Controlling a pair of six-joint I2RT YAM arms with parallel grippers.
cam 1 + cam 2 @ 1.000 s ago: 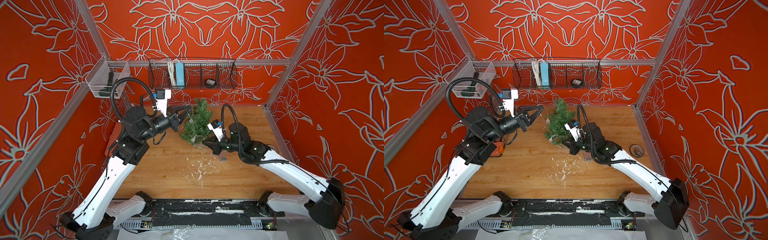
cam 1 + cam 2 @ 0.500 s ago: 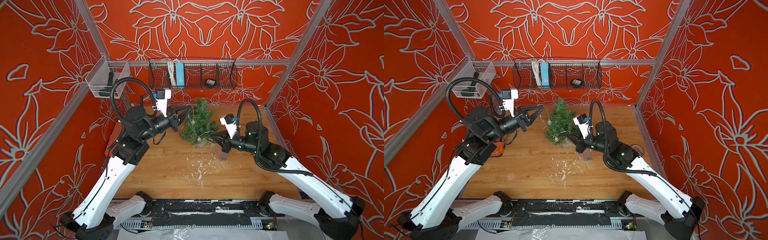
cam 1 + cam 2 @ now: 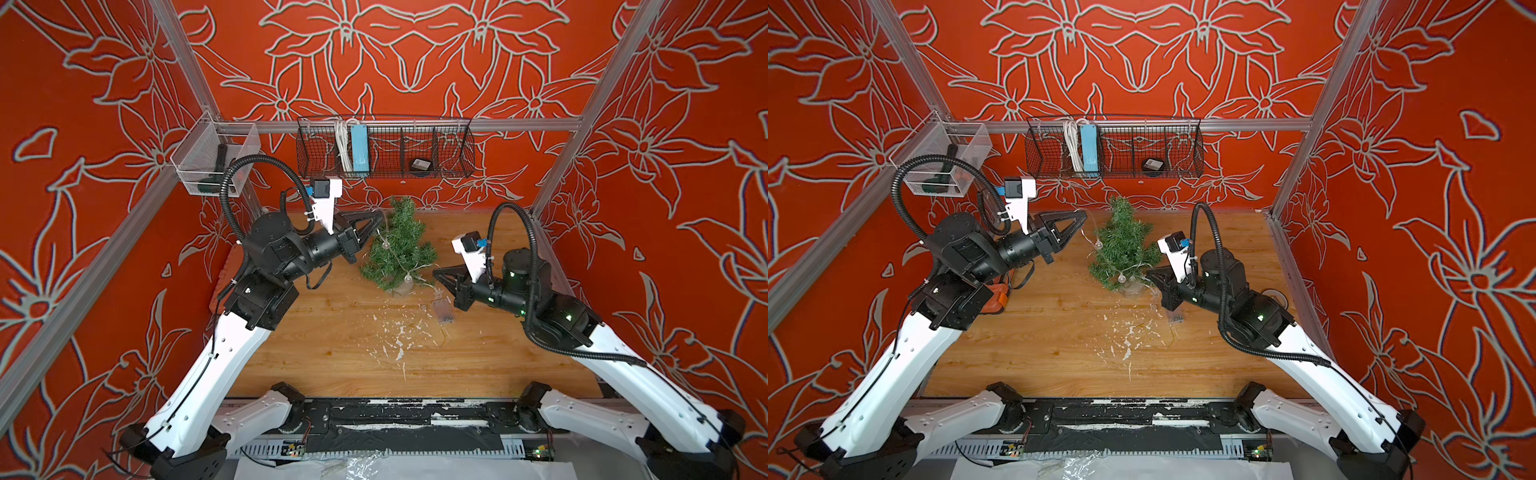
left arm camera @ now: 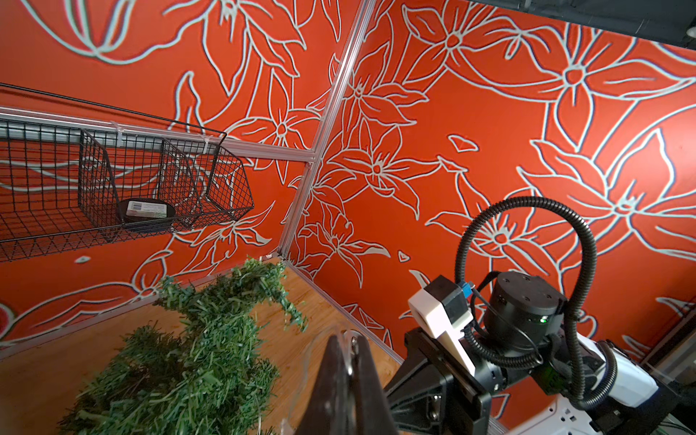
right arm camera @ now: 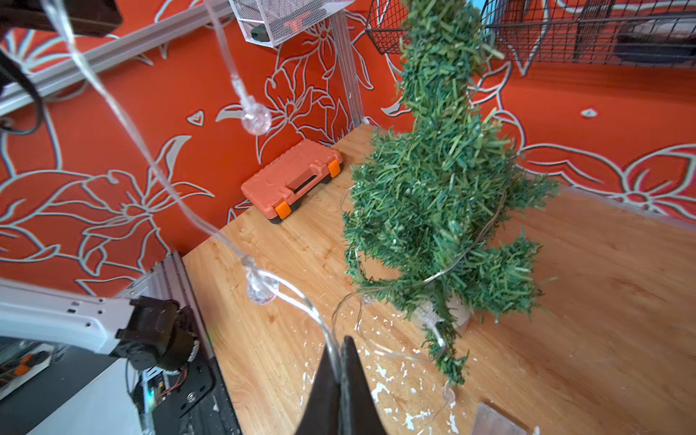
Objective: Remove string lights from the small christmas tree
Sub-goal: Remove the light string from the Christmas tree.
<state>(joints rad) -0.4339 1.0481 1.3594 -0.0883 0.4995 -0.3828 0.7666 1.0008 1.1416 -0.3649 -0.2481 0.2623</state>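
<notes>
The small christmas tree [image 3: 397, 249] [image 3: 1123, 249] stands upright at the back middle of the wooden table. The string lights [image 3: 386, 245] [image 5: 260, 290], a thin clear wire with globe bulbs, still loop round its lower branches [image 5: 440, 203]. My left gripper [image 3: 380, 216] [image 4: 348, 342] is up beside the tree's top, shut on the wire [image 4: 303, 376]. To the right of the base, my right gripper [image 3: 436, 274] [image 5: 341, 346] is shut on another stretch of it. The wire runs slack between both. The clear battery box [image 3: 442, 309] lies on the table by the right gripper.
A black wire basket [image 3: 449, 166] with a blue power strip [image 3: 359, 147] hangs on the back wall. A clear bin [image 3: 216, 160] hangs at the left. An orange toolbox [image 5: 292, 180] lies by the left wall. White flecks [image 3: 399, 332] litter the table.
My right gripper has drawn back to the right from the tree's base, pulling the wire out with it. The left arm has stayed put.
</notes>
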